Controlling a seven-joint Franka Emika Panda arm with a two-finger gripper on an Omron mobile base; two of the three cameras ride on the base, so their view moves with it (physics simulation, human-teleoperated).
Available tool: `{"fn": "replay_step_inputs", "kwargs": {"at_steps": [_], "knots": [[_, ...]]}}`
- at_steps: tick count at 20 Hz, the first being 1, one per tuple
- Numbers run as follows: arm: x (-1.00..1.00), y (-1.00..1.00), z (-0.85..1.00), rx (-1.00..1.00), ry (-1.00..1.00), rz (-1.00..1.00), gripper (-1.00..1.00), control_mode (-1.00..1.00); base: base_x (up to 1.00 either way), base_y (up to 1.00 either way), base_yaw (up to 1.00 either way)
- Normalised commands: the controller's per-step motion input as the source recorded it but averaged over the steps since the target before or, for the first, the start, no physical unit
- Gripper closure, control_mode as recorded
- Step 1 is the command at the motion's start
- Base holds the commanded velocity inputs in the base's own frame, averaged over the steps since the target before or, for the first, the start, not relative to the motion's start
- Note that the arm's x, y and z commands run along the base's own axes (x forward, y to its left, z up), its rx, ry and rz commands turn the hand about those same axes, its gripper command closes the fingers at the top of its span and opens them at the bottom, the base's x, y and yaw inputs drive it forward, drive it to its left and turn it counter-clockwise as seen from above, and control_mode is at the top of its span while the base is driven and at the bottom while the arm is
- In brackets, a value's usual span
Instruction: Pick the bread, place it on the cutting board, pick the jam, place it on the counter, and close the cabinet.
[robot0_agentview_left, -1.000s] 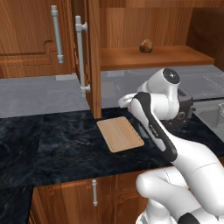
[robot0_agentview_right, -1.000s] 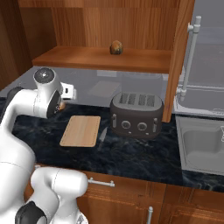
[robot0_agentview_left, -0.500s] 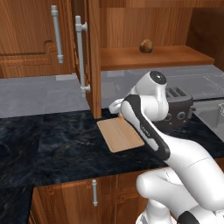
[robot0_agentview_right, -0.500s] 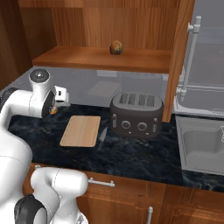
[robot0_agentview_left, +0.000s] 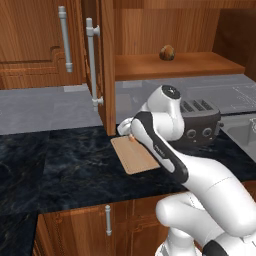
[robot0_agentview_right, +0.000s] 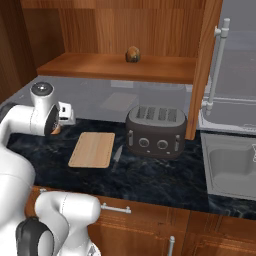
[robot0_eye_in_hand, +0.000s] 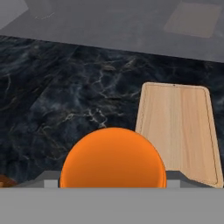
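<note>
Orange jam (robot0_eye_in_hand: 113, 158) fills the foreground, hiding the jaws.

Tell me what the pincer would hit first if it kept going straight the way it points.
Probably the dark marbled stone counter, just beside the light-tan wooden cutting board. The pincer is shut on the small orange jam jar, which would touch first; depth is unclear.

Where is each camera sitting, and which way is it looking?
Left base view: behind the arm's left, looking down at the dark marbled counter; white arm rises lower right.
Right base view: behind its right; arm rises lower left.
Hand view: on the hand, looking along the gripper, which holds the small orange jam jar.
All three share the light-tan wooden cutting board.
</note>
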Motion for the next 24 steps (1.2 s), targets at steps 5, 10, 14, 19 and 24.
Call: {"fn": "replay_step_inputs", "kwargs": {"at_steps": [5, 10, 14, 19, 24], "knots": [[0.01, 0.19, -0.31, 0.0, 0.0, 0.01, 1.0, -1.0, 0.0, 0.0, 0.0], [0.12, 0.19, -0.3, 0.0, 0.0, 0.0, 1.0, -1.0, 0.0, 0.0, 0.0], [0.21, 0.2, -0.29, 0.0, 0.0, 0.0, 1.0, -1.0, 0.0, 0.0, 0.0], [0.21, 0.15, -0.22, 0.0, 0.0, 0.0, 1.0, -1.0, 0.0, 0.0, 0.0], [0.25, 0.1, -0.16, 0.0, 0.0, 0.0, 1.0, -1.0, 0.0, 0.0, 0.0]]}}
